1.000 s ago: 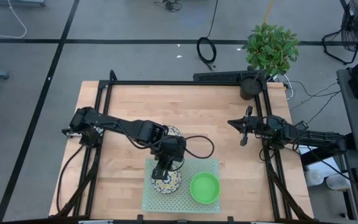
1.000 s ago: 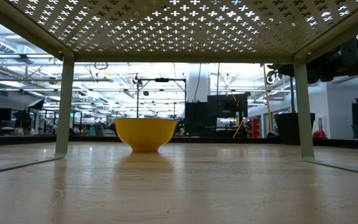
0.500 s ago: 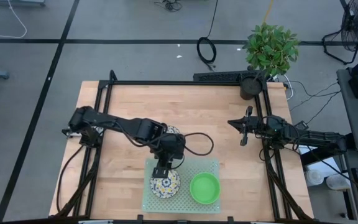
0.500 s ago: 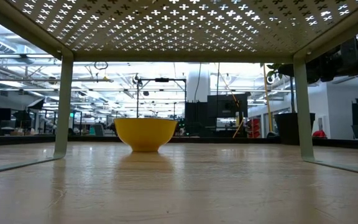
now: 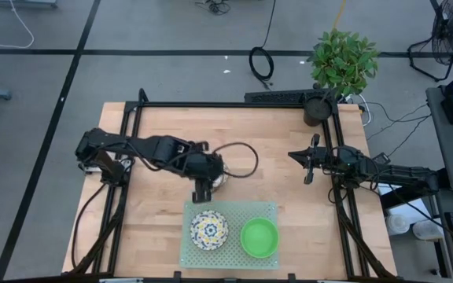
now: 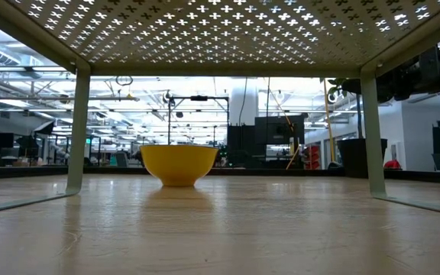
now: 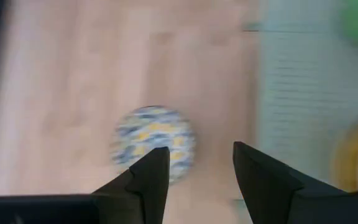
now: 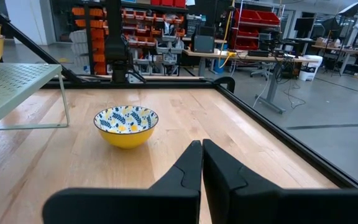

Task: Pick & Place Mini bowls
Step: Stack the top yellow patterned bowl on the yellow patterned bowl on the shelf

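A green bowl (image 5: pixel 259 237) and a patterned bowl (image 5: pixel 208 229) with a yellow rim sit upright side by side, apart, on the raised mat. A second patterned bowl (image 8: pixel 125 125), yellow outside, stands upright on the bare bench.

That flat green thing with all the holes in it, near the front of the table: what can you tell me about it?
The perforated mat is really a low shelf: a pale green rectangular sheet, seemingly painted metal, punched with small cross-shaped holes and raised on thin legs above the wooden table. It sits level at the table's front edge. On top rest a patterned bowl and a green bowl, side by side, apart.
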You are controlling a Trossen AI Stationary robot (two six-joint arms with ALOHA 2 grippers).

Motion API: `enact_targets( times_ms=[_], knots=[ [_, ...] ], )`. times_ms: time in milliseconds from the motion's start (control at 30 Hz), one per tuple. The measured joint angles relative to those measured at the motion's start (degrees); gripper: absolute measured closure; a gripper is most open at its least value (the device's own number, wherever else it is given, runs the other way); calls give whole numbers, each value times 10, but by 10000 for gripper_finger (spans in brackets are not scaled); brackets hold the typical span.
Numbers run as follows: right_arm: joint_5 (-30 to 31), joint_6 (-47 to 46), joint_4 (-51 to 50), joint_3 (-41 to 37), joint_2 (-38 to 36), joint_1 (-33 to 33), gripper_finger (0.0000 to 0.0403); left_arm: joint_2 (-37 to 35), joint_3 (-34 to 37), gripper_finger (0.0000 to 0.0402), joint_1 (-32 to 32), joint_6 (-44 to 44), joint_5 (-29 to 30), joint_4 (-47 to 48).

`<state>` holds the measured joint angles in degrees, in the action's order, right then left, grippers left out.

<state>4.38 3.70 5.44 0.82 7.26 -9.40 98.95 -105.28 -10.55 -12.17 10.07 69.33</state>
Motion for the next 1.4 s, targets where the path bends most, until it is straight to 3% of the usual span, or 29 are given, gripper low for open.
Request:
enact_targets(
  times_ms=[233,633,1233,1400],
  knots=[
    [0,0,0,0,0,0,403,-5,0,220,50,-4,59,64],
    [0,0,0,0,0,0,403,-5,6,220,144,74,17,31],
    [0,0,0,0,0,0,403,-9,240,220,245,115,-152,-167],
    [0,0,0,0,0,0,403,-8,294,220,258,110,-162,-204]
  ],
)
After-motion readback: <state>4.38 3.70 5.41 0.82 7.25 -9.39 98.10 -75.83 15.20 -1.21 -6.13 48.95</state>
